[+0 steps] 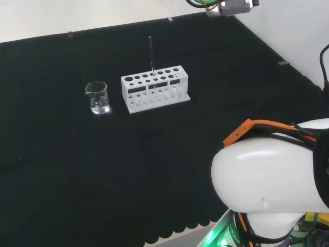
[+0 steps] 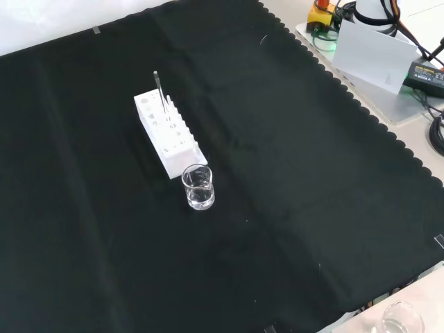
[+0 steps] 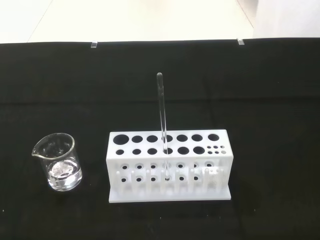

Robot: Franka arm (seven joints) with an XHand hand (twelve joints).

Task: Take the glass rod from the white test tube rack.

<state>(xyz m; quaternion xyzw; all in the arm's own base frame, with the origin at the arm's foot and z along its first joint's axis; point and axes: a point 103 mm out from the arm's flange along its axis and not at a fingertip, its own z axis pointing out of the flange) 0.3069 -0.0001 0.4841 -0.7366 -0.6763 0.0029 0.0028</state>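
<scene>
- In the head view, a small clear glass beaker (image 1: 96,97) stands farthest left on the table (image 1: 61,170), which is covered in black cloth. The beaker has a spout, and something clear or pale sits at its bottom.
- Just to the right of the beaker, with a gap of cloth between them, is the white test tube rack (image 1: 155,88). It is a long block with rows of round holes in its top and a flat base plate.
- The glass rod (image 1: 151,56) stands in a hole near the middle of the rack. It is nearly upright, and most of its length rises above the rack's top.
- At the right of the head view is the arm's own large white link (image 1: 267,175), with orange and black cables across it, well apart from the rack.
- In the wrist view, the beaker (image 3: 59,161) is beside the rack (image 3: 169,165), and the rod (image 3: 162,115) passes down through the rack's top.
- In the front view, the rack (image 2: 166,132) lies behind the beaker (image 2: 198,186), and the rod (image 2: 159,89) stands toward the rack's far end.
- Whether the fingers are spread or curled cannot be told.
</scene>
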